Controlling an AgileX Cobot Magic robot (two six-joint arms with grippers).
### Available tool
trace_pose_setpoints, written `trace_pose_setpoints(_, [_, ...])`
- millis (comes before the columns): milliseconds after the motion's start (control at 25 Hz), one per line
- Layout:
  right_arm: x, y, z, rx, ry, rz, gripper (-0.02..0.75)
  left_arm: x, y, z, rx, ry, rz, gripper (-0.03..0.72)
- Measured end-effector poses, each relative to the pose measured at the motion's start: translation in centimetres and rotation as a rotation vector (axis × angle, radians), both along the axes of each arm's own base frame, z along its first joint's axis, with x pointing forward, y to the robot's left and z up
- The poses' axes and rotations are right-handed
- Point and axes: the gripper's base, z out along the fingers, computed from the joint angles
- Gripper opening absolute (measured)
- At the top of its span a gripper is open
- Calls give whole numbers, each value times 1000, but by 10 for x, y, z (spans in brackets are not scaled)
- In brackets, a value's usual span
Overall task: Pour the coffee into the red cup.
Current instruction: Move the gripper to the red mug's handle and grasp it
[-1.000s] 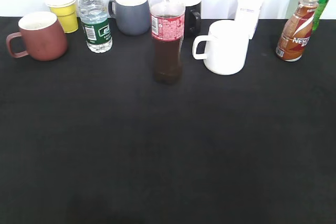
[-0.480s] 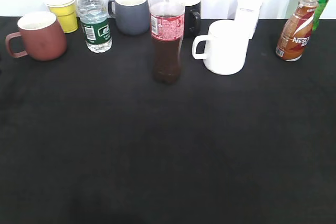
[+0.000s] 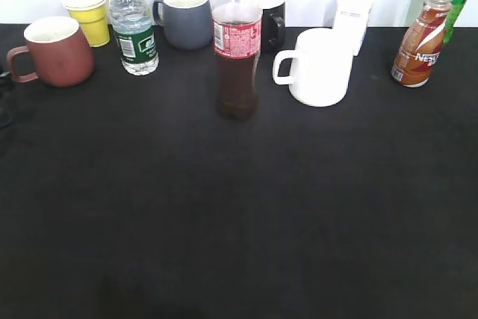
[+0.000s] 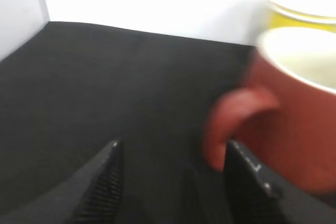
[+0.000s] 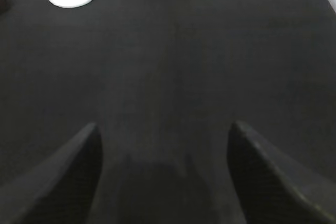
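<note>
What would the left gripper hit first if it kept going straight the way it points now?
Probably the red cup's handle: the open left gripper has it just ahead, slightly right of centre, with the red cup behind. Depth is blurred, so how close it is stays uncertain.

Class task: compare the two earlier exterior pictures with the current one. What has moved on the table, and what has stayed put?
The left gripper has come in at the exterior view's left edge, jaws open, closing on the handle of the red cup; it holds nothing. The red cup, the coffee, the cola bottle and the white mug have stayed put.
</note>
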Motion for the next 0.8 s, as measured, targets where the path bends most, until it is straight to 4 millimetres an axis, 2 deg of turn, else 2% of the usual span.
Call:
trace_pose_setpoints(120, [0, 0, 0, 0, 0, 0, 577, 4, -2, -8, -5, 22, -30, 459])
trace_pose_setpoints(240, [0, 0, 0, 0, 0, 0, 577, 8, -4, -5, 9, 2, -57, 459])
trace_pose_setpoints(480, [0, 0, 0, 0, 0, 0, 577, 31, -4, -19, 11, 24, -66, 456])
trace_pose_setpoints(640, [0, 0, 0, 0, 0, 0, 577, 51, -3, -19, 13, -9, -66, 452])
trace_pose_setpoints(720, [0, 0, 0, 0, 0, 0, 577, 59, -1, -22, 13, -9, -64, 428])
trace_pose_setpoints(800, [0, 0, 0, 0, 0, 0, 577, 64, 6, -17, 15, -16, -48, 356])
